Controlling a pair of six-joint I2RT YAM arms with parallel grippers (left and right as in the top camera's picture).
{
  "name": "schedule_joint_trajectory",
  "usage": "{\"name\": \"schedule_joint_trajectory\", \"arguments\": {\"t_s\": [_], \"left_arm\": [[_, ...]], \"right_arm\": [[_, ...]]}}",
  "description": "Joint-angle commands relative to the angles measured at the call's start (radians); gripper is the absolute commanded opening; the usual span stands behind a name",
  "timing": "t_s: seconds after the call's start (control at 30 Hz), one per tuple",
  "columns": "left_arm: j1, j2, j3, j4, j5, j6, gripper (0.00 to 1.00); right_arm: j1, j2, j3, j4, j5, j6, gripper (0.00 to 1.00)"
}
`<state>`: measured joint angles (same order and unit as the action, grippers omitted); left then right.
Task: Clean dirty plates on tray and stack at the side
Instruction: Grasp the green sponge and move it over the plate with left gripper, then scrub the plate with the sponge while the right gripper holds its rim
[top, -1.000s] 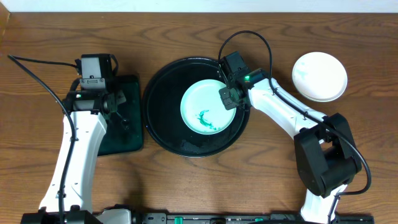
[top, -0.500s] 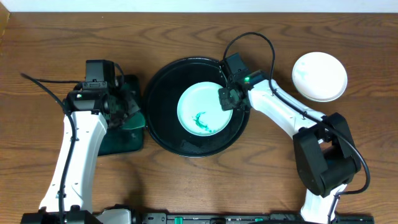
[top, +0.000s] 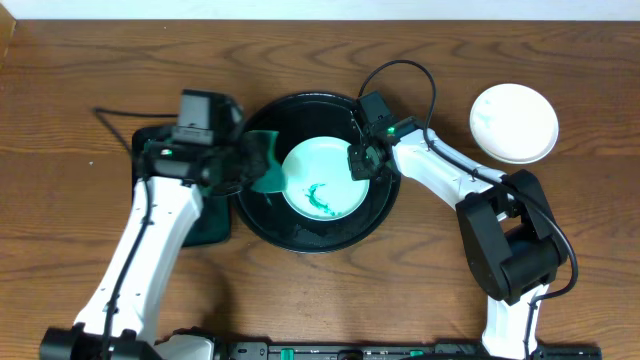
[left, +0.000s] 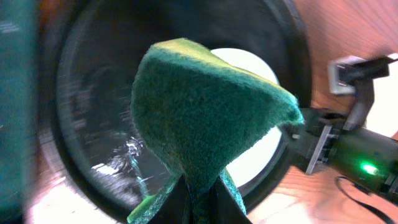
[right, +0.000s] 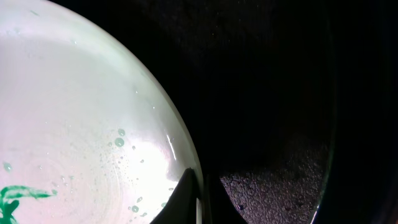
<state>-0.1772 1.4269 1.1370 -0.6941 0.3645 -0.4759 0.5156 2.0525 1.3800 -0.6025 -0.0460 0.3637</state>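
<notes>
At the far left a dark green mat (top: 208, 222) lies on the table (top: 80, 60), and just past its 3 o'clock edge the left gripper (left: 200, 202) is pinched tight on a folded green sponge (left: 205, 112). The sponge hangs over the 9 o'clock rim of the round black tray (top: 300, 235). The plate (top: 335, 165) to be cleaned sits inside that tray, a little toward 4 o'clock of its middle, with a green smear (top: 320, 192) on its lower half and water beads around it. From the sponge the smear lies toward 4 o'clock, close by, with nothing between them, so the left arm is the one placed to scrub, and the wipe should probably run inward and down across the plate's face. At the plate's 2 o'clock rim the right gripper (top: 358, 160) is closed narrowly on the edge, one finger above and one below, which looks like a bracing hold against the push of the sponge. Whether that rim is raised off the tray I cannot tell. Well apart to the right, between 2 and 3 o'clock of the tray, a clean plate (top: 513, 122) rests on the table, marking where the stack belongs.
</notes>
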Motion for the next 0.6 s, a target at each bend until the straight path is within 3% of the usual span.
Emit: {"name": "schedule_joint_trajectory", "arguments": {"t_s": [0.0,0.23,0.47,0.57], "left_arm": [[-0.080,0.070,-0.002,0.047,0.017,-0.039,0.07],[-0.176,0.296,-0.002,0.196,-0.016,-0.097,0.07],[-0.169,0.422,-0.003,0.186,-0.227,-0.137,0.07],[-0.169,0.443,-0.002,0.185,-0.236,-0.137,0.07]], "right_arm": [[0.035,0.053,-0.015,0.018,-0.065,0.008,0.01],[0.043,0.053,-0.015,0.000,-0.068,0.002,0.01],[0.043,0.053,-0.015,-0.021,-0.068,-0.010,0.01],[0.043,0.053,-0.015,-0.023,-0.068,-0.013,0.01]]}}
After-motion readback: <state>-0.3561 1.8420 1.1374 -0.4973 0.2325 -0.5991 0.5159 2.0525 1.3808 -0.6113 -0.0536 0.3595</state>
